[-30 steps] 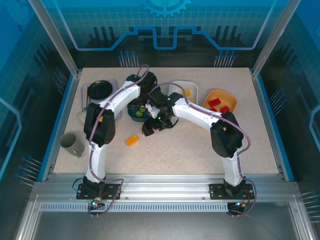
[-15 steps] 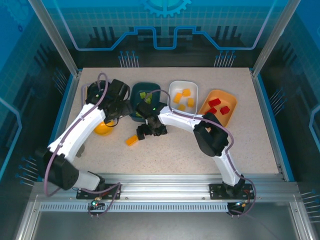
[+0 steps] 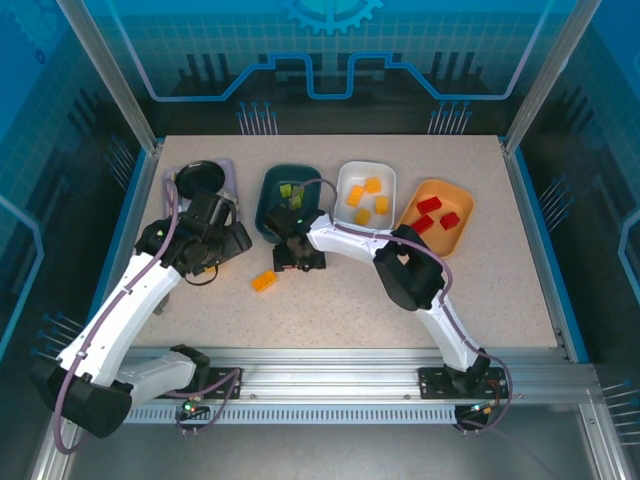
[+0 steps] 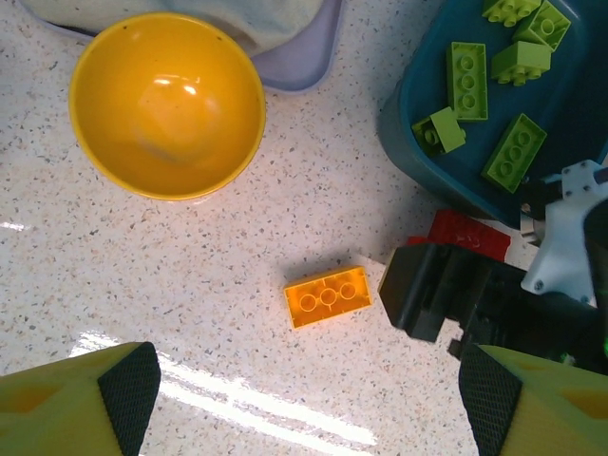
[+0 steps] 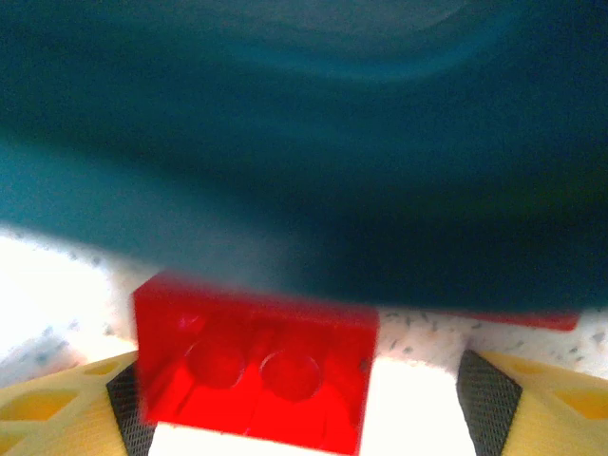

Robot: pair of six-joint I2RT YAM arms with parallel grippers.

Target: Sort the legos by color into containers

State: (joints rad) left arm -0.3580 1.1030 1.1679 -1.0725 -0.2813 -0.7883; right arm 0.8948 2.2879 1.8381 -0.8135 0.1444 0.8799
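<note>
**step in hand:** picking up a red lego [image 5: 256, 369] that belongs in the orange tray [image 3: 453, 195], right of centre in the top view.

**task's thing:** the red lego lies on the table at lower centre of the right wrist frame. it is hard against the wall of the dark teal tray [image 5: 304, 142], which holds the green legos [image 4: 467, 80].

**right claw** [image 5: 302, 404]**:** spread and straddling the red lego. the brick sits close to the frame-left pad, with a clear gap on the right. nothing is pinched.

**left claw** [image 4: 309, 391]**:** spread and empty, hanging above the table. an orange-yellow lego [image 4: 327, 296] lies just below frame centre, apart from both pads.

**next move, as judged:** press the right claw together on the red lego, lift clear of the teal wall and carry it right. the orange-yellow lego would go to the white tray [image 3: 345, 175].
</note>
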